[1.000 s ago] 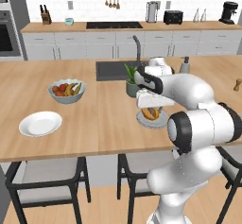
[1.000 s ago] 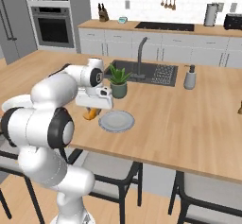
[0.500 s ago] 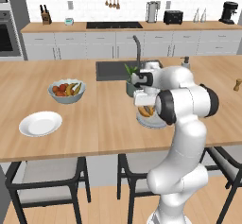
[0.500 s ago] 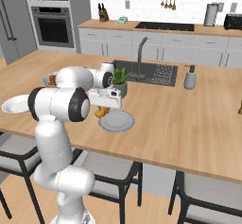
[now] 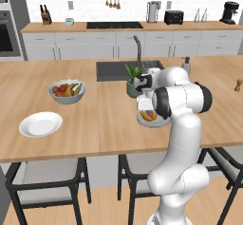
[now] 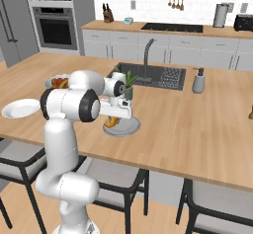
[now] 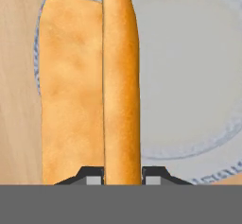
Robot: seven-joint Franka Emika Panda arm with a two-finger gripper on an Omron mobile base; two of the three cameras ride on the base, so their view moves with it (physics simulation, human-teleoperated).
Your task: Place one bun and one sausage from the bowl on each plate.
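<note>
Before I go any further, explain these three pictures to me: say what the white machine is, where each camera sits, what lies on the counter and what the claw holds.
The white machine is a robot arm on a driving base, in a rendered kitchen. Two pictures come from cameras on that base, behind the arm to its left and right, so they show one scene from two sides. The third comes from a camera on the hand, looking along the gripper.

On the wooden counter lie a pale plate under the hand, a second, empty plate further left, a white bowl of fruit, a potted plant and a soap dispenser by the sink.

The gripper is shut on one half of a split bun, held over the near plate. The bun's other half shows beside it, partly over that plate's edge.
</note>
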